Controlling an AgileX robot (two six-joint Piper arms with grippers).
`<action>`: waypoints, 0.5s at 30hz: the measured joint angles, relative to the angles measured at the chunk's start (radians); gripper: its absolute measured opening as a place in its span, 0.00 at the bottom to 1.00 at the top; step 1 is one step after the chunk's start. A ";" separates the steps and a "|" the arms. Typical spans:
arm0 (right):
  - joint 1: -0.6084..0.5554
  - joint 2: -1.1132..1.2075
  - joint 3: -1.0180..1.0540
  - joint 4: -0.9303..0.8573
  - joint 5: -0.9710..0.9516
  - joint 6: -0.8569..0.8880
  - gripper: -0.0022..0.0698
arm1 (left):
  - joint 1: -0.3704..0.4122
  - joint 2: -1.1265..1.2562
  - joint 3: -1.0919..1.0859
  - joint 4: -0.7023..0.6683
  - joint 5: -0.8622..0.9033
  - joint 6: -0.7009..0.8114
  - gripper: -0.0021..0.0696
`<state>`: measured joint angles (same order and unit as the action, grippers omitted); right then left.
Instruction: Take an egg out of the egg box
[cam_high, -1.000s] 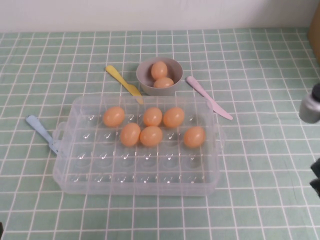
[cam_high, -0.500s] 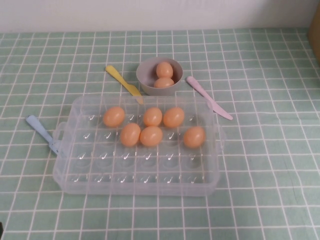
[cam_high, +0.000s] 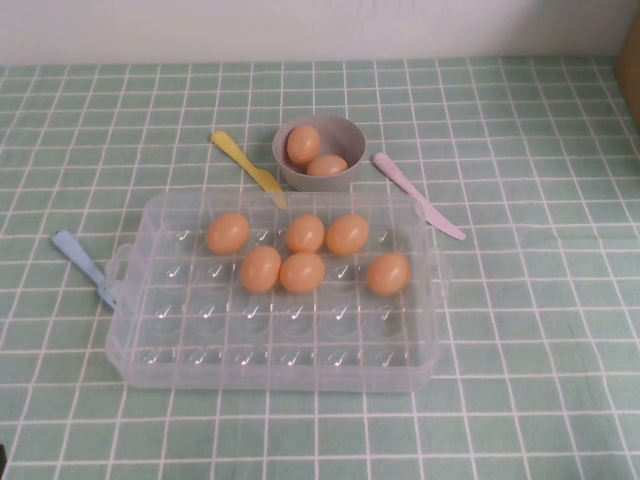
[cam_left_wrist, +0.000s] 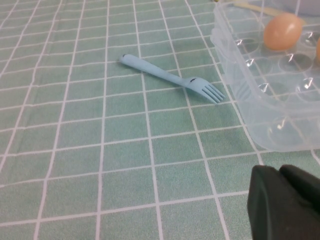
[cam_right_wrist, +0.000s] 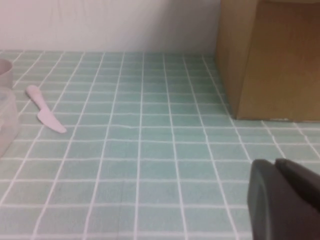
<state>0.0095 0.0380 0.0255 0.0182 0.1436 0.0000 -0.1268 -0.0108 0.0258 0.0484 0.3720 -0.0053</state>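
Egg box (cam_high: 150, 345) sits mid-table on the green checked cloth (cam_high: 520, 330), clear plastic, handles on its short sides. Six eggs are in it, all in the half nearer the grey bowl (cam_high: 348, 133). Back row: one egg toward the blue fork side (cam_high: 227, 232), then one (cam_high: 305, 233) touching or just beside the next (cam_high: 347, 234). Row nearer the robot: two eggs side by side, touching (cam_high: 260, 269) (cam_high: 302, 272), and one apart toward the pink knife side (cam_high: 388, 274). The box rows nearest the robot hold only bare dimples.

The grey bowl is just beyond the box's far edge and holds two more eggs: one leaning on the wall (cam_high: 303, 145), one lower beside it (cam_high: 327, 166).

Yellow utensil (cam_high: 247, 167) lies to the bowl's left, its tip reaching the box's far edge. Pink knife (cam_high: 417, 195) lies to the bowl's right, angled past the box's far right corner. Blue fork (cam_high: 83, 266) lies at the box's left handle, tines toward the box.

Neither arm shows in the high view. Left gripper (cam_left_wrist: 287, 202): dark fingers above the cloth, near the box corner beside the blue fork; can't tell whether they're spread or pressed together. Right gripper (cam_right_wrist: 285, 200): above bare cloth well to the right of the box, near a brown cardboard box (cam_right_wrist: 270, 57); same, can't tell. Neither one holds an egg.
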 joint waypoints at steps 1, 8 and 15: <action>-0.004 -0.020 0.000 0.006 0.027 0.000 0.01 | 0.000 0.000 0.000 0.000 0.000 0.000 0.02; -0.006 -0.046 0.000 0.040 0.210 0.000 0.01 | 0.000 0.000 0.000 0.000 0.000 0.000 0.02; -0.006 -0.046 0.000 0.042 0.220 0.000 0.01 | 0.000 0.000 0.000 0.000 0.000 0.000 0.02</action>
<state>0.0035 -0.0081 0.0255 0.0602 0.3634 0.0000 -0.1268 -0.0108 0.0258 0.0484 0.3720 -0.0053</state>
